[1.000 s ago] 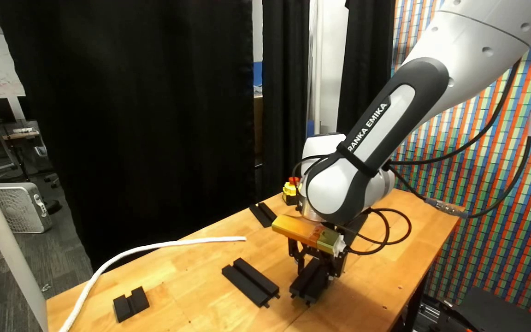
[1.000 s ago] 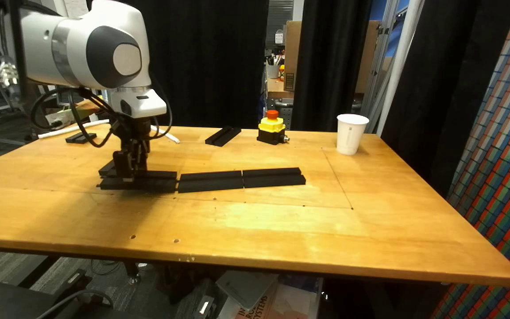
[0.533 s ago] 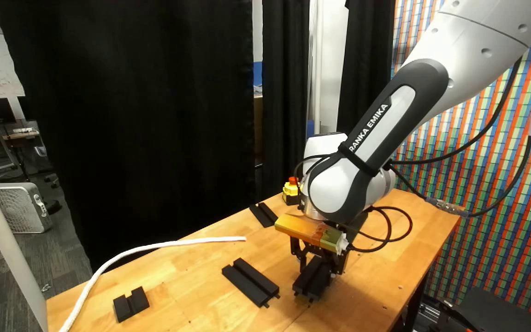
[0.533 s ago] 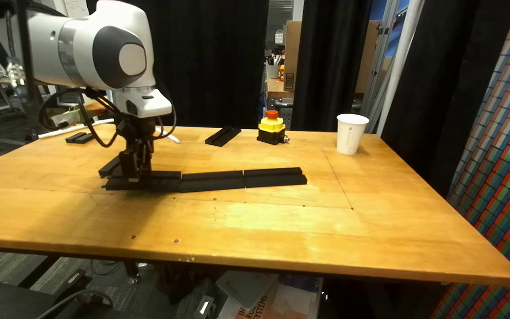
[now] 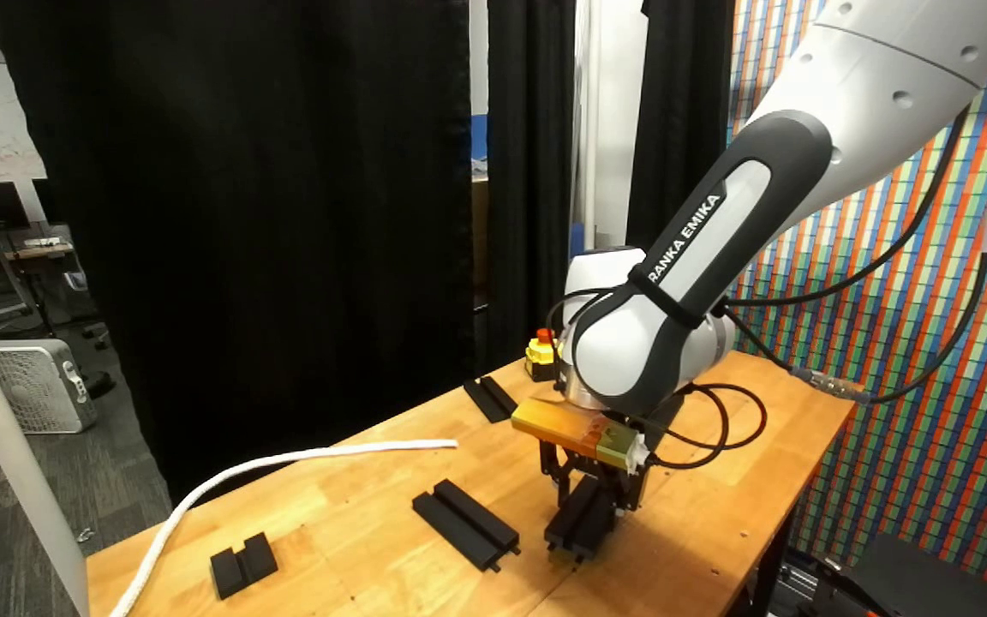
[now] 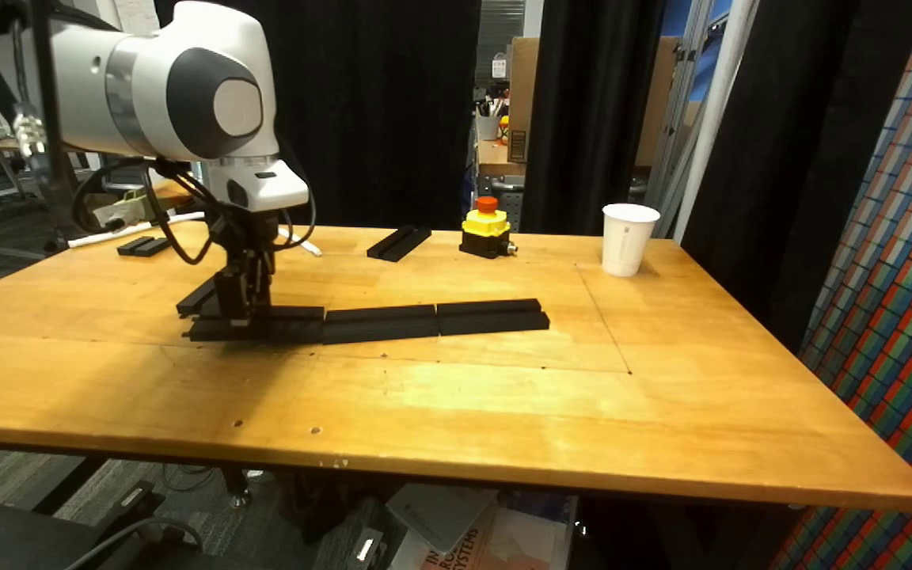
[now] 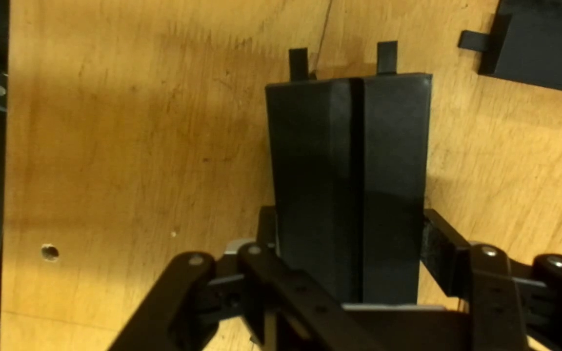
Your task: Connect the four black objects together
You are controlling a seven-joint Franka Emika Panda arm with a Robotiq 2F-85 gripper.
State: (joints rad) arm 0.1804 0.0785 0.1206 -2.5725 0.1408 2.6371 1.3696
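My gripper (image 7: 348, 234) is clamped on both long sides of a grooved black bar (image 7: 349, 180) low at the wooden table (image 6: 503, 412), two free pegs (image 7: 387, 57) pointing to 12 o'clock in the wrist view. In an exterior view, that black bar sits end to end with, or barely off, a second bar (image 6: 381, 325) at 3 o'clock; a third bar (image 6: 494, 317) runs on beyond, the line slightly bent. Three of four pieces look aligned, though I cannot tell whether the joints are fully seated. Left to do, I judge: the fourth bar (image 5: 465, 524), near but apart at 9 o'clock in an exterior view, likely bound for the peg end. Farther out, a notched block (image 5: 243, 566) near 9 o'clock and a black slab (image 5: 489, 399) toward 11 appear uninvolved.
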